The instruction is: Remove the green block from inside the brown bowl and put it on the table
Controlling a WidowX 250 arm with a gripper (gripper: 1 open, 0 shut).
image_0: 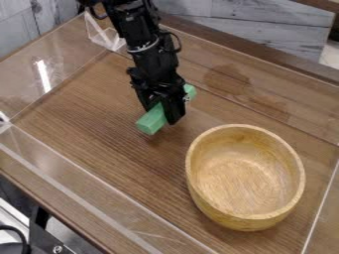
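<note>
A bright-green block (162, 117) sits clamped between the dark fingers of a black robot hand (166, 109), tilted, with one end poking out past the fingers toward the upper right and the longer end slanting down to the lower left, where its lowest corner is at or just above the wood-grain surface (93, 149); whether it actually touches cannot be told from this view. The hand is closed on the block and points steeply downward, its black arm (133, 30) rising behind it toward the upper left corner of the frame, where a scrap of clear or white material shows beside the arm.

Below and to the right of the hand, near it but clear of the block, stands a round tan wooden bowl (245, 213) with thick walls and visible grain; its hollow holds nothing. The block is therefore outside the bowl, held over bare wood to the bowl's upper left.

Low clear acrylic walls (54, 74) ring the surface, one running along the left of the hand and another crossing the foreground beneath the bowl. Beyond the far wall, above and to the right of the hand, lies a pale marbled backdrop (284, 25)
</note>
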